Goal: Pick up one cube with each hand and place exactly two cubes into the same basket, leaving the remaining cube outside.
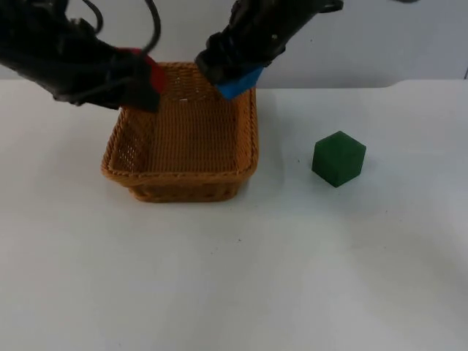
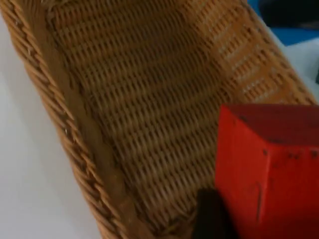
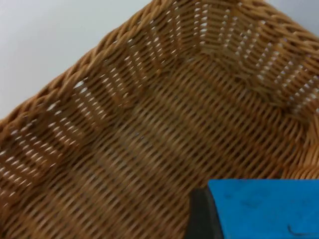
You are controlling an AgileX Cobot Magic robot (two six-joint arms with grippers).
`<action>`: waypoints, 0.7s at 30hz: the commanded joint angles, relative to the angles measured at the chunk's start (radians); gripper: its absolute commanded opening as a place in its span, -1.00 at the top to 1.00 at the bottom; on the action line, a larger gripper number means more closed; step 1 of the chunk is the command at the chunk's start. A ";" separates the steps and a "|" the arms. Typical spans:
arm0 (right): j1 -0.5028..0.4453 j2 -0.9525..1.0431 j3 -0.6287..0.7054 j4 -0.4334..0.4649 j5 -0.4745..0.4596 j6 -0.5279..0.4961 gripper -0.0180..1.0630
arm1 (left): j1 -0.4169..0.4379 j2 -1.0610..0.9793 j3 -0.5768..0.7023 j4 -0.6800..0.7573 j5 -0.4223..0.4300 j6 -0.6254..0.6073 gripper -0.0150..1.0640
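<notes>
1. Cubes first: we see the red cube (image 1: 151, 75) clamped in the left gripper (image 1: 142, 82), over the far-left corner of the wicker basket (image 1: 180, 191).
2. We see the blue cube (image 1: 239, 82) clamped in the right gripper (image 1: 230, 73), over the basket's far rim, towards its right side.
3. Both sets of jaws are closed only as far as each cube's width; neither cube touches the basket floor as far as we can tell.
4. We find the green cube (image 1: 338, 158) on the white table (image 1: 292, 278), right of the basket and well apart from it.
5. From the left wrist we see the red cube (image 2: 269, 169) close up, scuffed, with a black fingertip (image 2: 212, 214) against its side and the woven basket floor (image 2: 144, 114) beneath it.
6. From the right wrist we see the blue cube (image 3: 264, 209) beside a black fingertip (image 3: 199, 216), above the basket's inside (image 3: 149, 149); no cube lies on the weave.
</notes>
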 commanded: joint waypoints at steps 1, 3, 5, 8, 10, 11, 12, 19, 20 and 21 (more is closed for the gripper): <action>-0.010 0.017 -0.027 0.000 -0.045 0.003 0.97 | -0.022 0.024 -0.009 -0.022 -0.046 0.063 0.98; -0.012 0.034 -0.026 0.004 -0.081 0.003 0.97 | -0.041 0.051 -0.009 -0.026 -0.098 0.109 0.98; -0.012 0.035 -0.026 0.004 -0.099 0.003 0.97 | -0.054 0.063 -0.009 -0.026 -0.124 0.124 0.98; -0.012 0.052 -0.026 0.004 -0.165 -0.009 0.97 | -0.084 0.106 -0.009 -0.026 -0.203 0.194 0.98; -0.012 0.054 -0.026 0.004 -0.188 -0.009 0.97 | -0.091 0.117 -0.009 -0.026 -0.222 0.210 0.98; -0.012 0.062 -0.026 0.004 -0.208 -0.009 0.97 | -0.096 0.132 -0.009 -0.026 -0.238 0.227 0.98; -0.012 0.067 -0.026 0.007 -0.226 -0.009 0.97 | -0.102 0.147 -0.009 -0.026 -0.254 0.242 0.98; -0.012 0.097 -0.026 0.125 -0.263 -0.083 0.97 | -0.112 0.204 -0.009 -0.026 -0.307 0.270 0.98; -0.012 0.105 -0.026 0.133 -0.271 -0.088 0.97 | -0.112 0.214 -0.009 -0.026 -0.312 0.270 0.98; -0.012 0.110 -0.026 0.138 -0.269 -0.088 0.97 | -0.112 0.221 -0.009 -0.026 -0.317 0.270 0.98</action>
